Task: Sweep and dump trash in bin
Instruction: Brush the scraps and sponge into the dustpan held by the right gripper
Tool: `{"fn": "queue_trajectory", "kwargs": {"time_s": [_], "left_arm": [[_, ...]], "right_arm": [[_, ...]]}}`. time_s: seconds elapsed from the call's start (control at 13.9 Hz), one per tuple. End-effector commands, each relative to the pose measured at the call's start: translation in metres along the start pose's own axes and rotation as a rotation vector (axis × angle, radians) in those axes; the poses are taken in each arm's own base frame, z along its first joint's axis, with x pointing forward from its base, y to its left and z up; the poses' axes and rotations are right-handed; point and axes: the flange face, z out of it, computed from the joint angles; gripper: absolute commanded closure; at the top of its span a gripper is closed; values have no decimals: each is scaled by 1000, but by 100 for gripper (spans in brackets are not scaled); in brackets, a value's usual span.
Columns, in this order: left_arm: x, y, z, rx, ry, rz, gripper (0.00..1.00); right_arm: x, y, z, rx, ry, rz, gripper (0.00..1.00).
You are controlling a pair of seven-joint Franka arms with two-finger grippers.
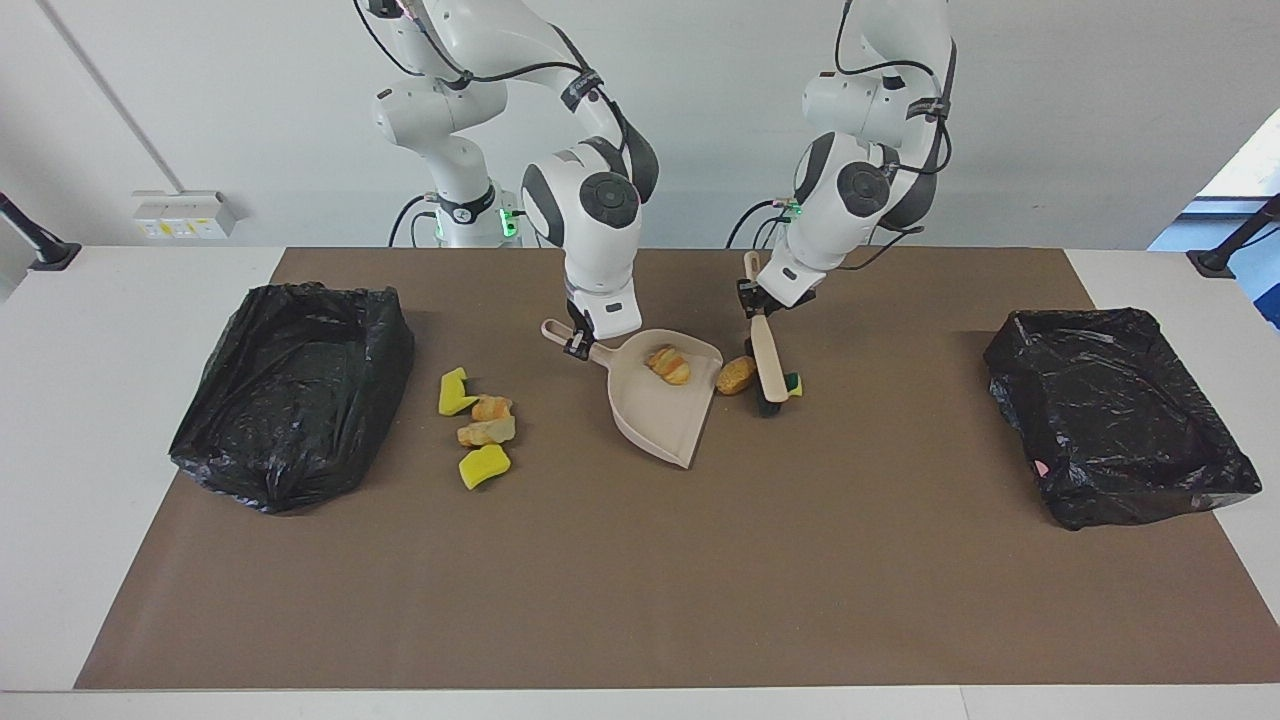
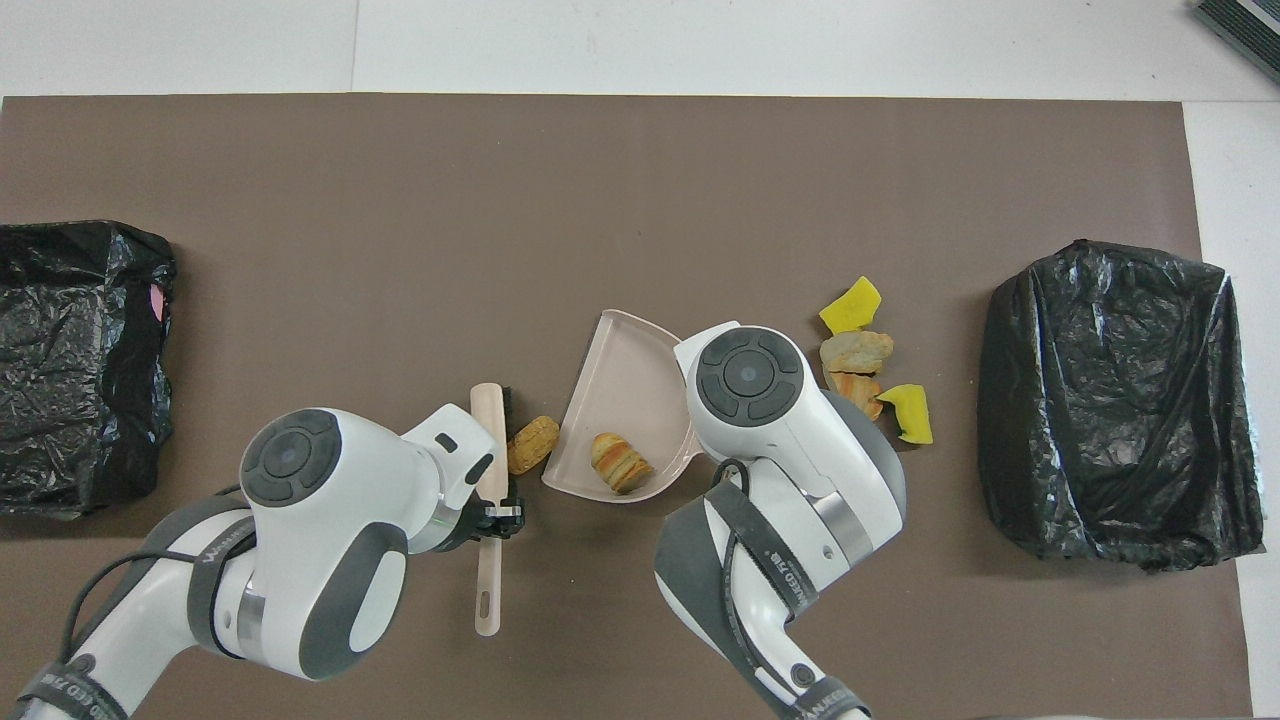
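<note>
My right gripper (image 1: 577, 345) is shut on the handle of the beige dustpan (image 1: 660, 410), which rests on the mat with one bread chunk (image 1: 668, 365) in it. My left gripper (image 1: 752, 298) is shut on the brush (image 1: 768, 365), bristles down on the mat beside the pan's open edge. A tan chunk (image 1: 736, 375) lies between brush and pan, touching the pan's rim (image 2: 575, 400). A yellow-green sponge scrap (image 1: 793, 384) lies at the brush's side toward the left arm's end. In the overhead view the right gripper is hidden under its arm.
Toward the right arm's end lies a pile of trash: two yellow sponges (image 1: 456, 392) (image 1: 484, 465) and two bread chunks (image 1: 490, 408). One black-bagged bin (image 1: 290, 390) stands past that pile. Another black-bagged bin (image 1: 1120, 415) sits at the left arm's end.
</note>
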Motion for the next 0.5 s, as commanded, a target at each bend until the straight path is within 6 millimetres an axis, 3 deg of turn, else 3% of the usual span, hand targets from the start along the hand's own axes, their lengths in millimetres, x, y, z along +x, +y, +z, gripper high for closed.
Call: {"fn": "queue_trajectory", "kwargs": {"time_s": [0.0, 0.14, 0.43], "left_arm": [[0, 50, 4, -54, 1, 50, 100], [-10, 85, 1, -72, 6, 107, 100], [1, 120, -10, -147, 11, 109, 100]], "right_arm": [[-6, -1, -3, -23, 6, -29, 100], [-6, -1, -4, -23, 6, -29, 100], [-6, -1, -4, -23, 6, -29, 100]]}}
